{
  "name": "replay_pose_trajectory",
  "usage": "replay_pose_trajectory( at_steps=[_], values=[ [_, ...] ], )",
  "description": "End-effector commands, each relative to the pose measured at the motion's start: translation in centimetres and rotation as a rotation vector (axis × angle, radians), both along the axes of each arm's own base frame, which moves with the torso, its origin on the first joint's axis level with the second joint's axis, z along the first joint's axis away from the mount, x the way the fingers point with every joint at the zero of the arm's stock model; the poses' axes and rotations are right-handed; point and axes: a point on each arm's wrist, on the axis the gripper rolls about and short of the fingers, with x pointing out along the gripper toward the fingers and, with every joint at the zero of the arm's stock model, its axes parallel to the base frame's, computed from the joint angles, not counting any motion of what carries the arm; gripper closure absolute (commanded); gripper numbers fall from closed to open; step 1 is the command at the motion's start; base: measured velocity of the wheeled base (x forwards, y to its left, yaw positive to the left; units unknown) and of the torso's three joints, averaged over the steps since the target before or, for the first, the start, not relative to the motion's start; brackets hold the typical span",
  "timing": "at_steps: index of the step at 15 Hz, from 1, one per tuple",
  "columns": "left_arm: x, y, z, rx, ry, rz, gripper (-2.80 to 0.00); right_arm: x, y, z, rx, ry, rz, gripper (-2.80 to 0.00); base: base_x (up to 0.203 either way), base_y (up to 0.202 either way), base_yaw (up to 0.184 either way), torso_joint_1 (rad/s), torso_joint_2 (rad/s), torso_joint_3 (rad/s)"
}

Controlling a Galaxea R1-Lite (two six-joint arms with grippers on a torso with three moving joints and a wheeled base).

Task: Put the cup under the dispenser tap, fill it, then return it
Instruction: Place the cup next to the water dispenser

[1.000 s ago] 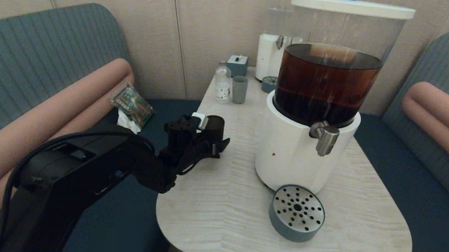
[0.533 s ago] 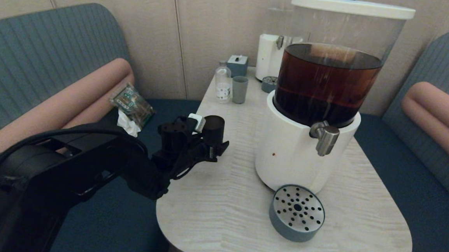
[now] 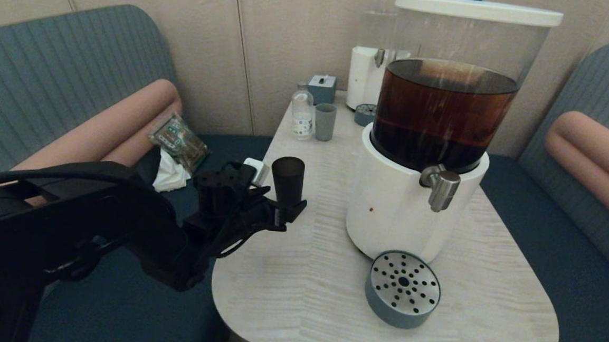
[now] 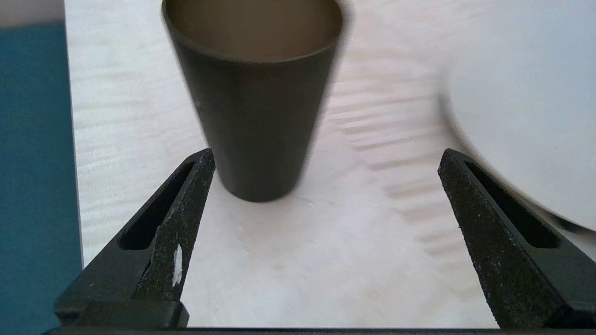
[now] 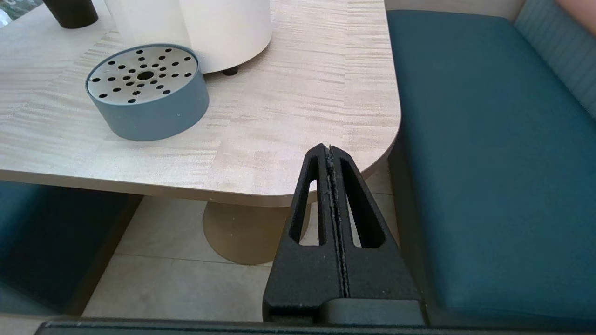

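The cup (image 3: 287, 179), a dark tapered tumbler, stands upright on the table (image 3: 298, 276) near its left edge, well to the left of the dispenser tap (image 3: 441, 187). The tap is a steel spigot on the white base (image 3: 386, 213) of the big dispenser with brown liquid. My left gripper (image 3: 273, 205) is open just short of the cup and holds nothing. In the left wrist view the cup (image 4: 253, 107) stands beyond the wide-apart fingertips of that gripper (image 4: 327, 156), close to one finger (image 4: 186, 204). My right gripper (image 5: 328, 149) is shut and empty, below the table's near right corner.
A round blue drip tray (image 3: 403, 288) with a perforated steel top sits under the tap. At the table's far end stand a grey-blue tumbler (image 3: 324, 121), a small bottle (image 3: 303, 113), a box (image 3: 322, 87) and a second dispenser (image 3: 372, 64). A snack packet (image 3: 179, 139) lies on the left bench.
My left arm has drawn back to the left and towards me, away from the cup. The cup has stayed upright on the table and more of it now shows.
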Motion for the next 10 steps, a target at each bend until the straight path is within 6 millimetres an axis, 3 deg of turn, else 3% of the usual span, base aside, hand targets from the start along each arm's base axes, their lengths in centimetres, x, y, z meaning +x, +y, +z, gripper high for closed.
replay_pose_trajectory(
  at_steps=[1,5,10],
  values=[
    [-2.1,0.3,1.0,-0.011,-0.017,-0.020,-2.80,0.0,0.0,0.0,0.000,0.001,0.001,0.00,0.000,0.000,0.000,0.000,0.00,0.000],
    [-5.2,0.6,2.2,-0.042,-0.085,-0.049,-2.80,0.0,0.0,0.0,0.000,0.000,0.001,0.00,0.000,0.000,0.000,0.000,0.00,0.000],
    [-8.2,1.2,5.8,-0.100,-0.210,-0.058,-2.80,0.0,0.0,0.0,0.000,0.003,0.001,0.00,0.000,0.000,0.000,0.000,0.00,0.000]
  ],
)
